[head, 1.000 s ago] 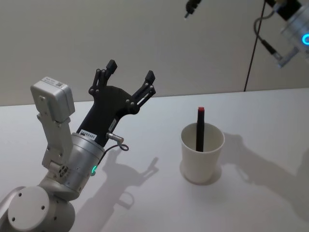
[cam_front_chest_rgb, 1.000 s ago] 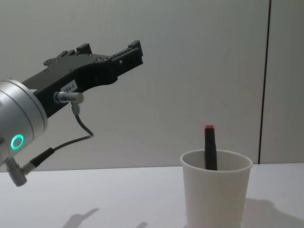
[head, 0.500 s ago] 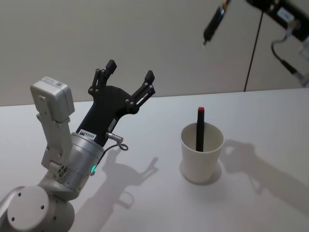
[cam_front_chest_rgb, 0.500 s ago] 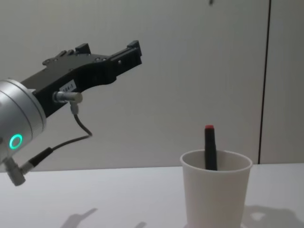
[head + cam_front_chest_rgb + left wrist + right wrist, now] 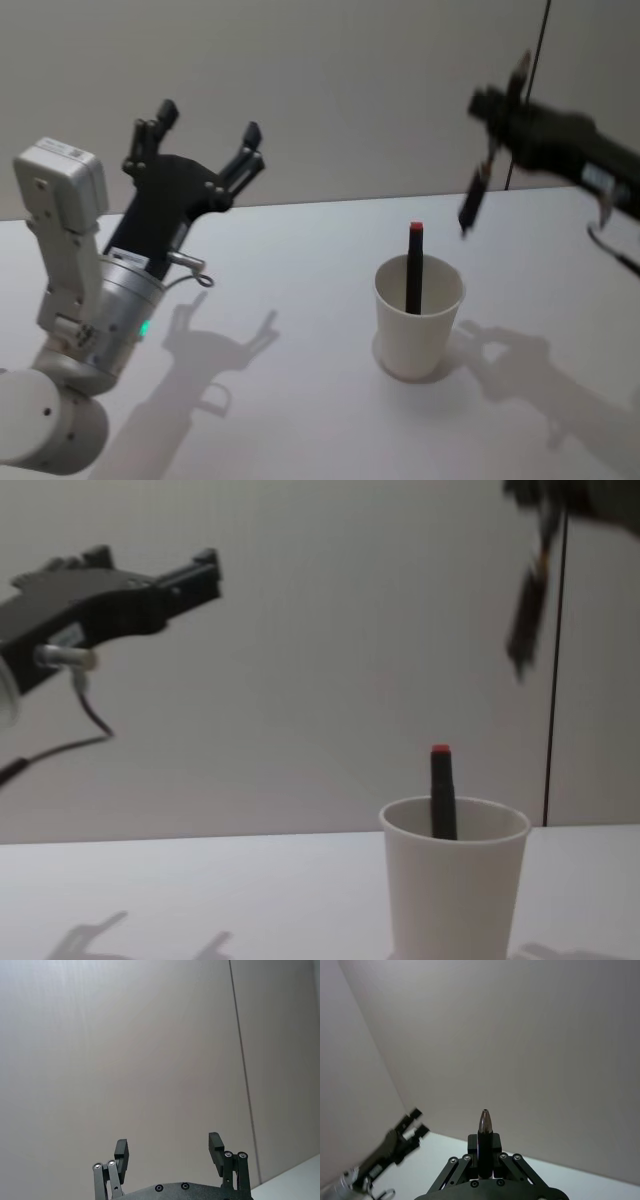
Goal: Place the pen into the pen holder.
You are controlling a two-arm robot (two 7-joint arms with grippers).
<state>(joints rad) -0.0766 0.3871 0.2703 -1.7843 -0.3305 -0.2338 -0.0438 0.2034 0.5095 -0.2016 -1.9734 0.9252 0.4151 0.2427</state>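
On the tabletop (image 5: 300, 400) the cup (image 5: 418, 330) already holds one red-capped pen (image 5: 413, 265). Right gripper (image 5: 497, 110), fingers clamped on a second pen (image 5: 473, 198), hangs above and right of the cup; insertion remains. Left gripper (image 5: 205, 135), fingers wide, idles at left.

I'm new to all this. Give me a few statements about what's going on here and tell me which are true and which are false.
1. The pen holder already has a pen with a red tip standing in it. True.
2. The right gripper is empty. False: it grips a dark pen, which hangs above the table.
3. The left gripper has its fingers spread and holds nothing. True.
4. The pen holder lies tipped on its side. False: it stands upright on the white table.
5. The held pen is inside the cup. False: it hangs in the air, to the cup's right and higher.
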